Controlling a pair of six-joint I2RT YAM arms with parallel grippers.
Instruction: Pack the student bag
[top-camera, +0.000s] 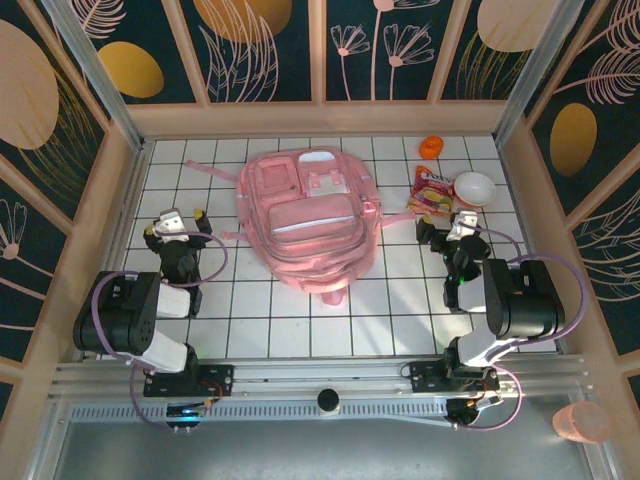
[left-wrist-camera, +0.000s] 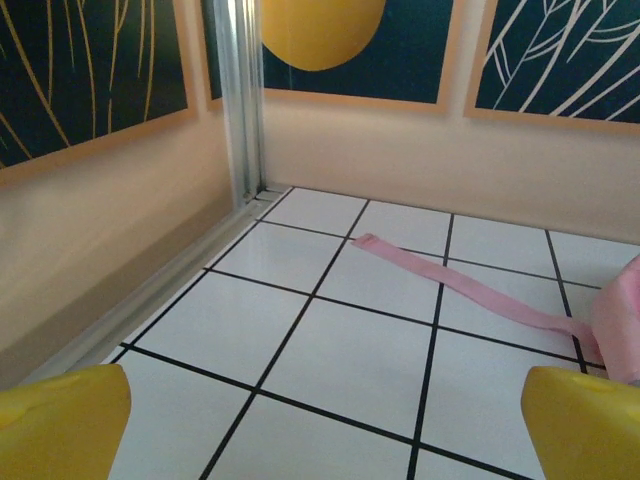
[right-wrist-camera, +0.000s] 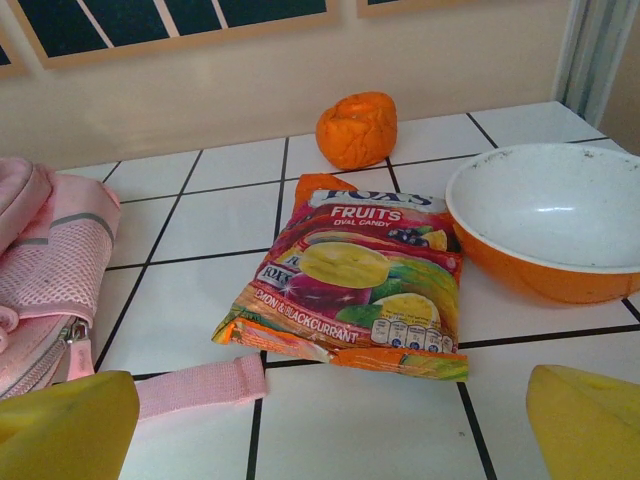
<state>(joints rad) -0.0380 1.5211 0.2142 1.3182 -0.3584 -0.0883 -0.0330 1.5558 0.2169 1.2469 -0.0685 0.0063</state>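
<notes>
From above, we see the pink student bag (top-camera: 305, 225) lying flat on the tiled table (top-camera: 300, 330), nearer its far edge. Our left gripper (top-camera: 177, 222) and right gripper (top-camera: 450, 228) sit on either side of it, both spread wide and empty. Our left wrist camera adds a loose pink strap (left-wrist-camera: 470, 290) lying toward the far left corner; our right wrist camera brings close a fruit candy packet (right-wrist-camera: 350, 290), an orange bowl (right-wrist-camera: 550, 215) and a crumpled orange lump (right-wrist-camera: 357, 129) by the far right corner.
</notes>
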